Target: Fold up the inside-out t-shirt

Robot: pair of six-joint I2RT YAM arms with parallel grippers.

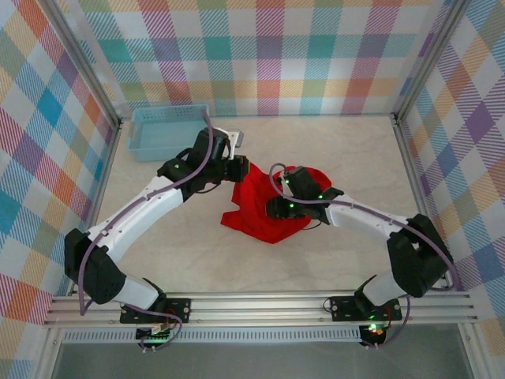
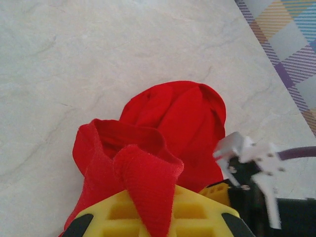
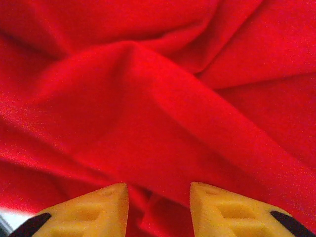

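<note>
The bottom edge of the left wrist view cuts off my left pincer. A fold of the plain bright red cloth t-shirt covers the gap there, so I cannot judge the grip. The right wrist view crops my right pincer too, and the shirt runs off every edge.

The red t-shirt lies bunched close under the right claw. A thick soft ridge runs from the upper middle down toward the lower right, and deeper creases cross it near the top. The claw's two yellow fingertips stand apart at the bottom edge, with a darker fold of the cloth in the gap between them. A pale sliver of counter shows at the lower left corner.
</note>
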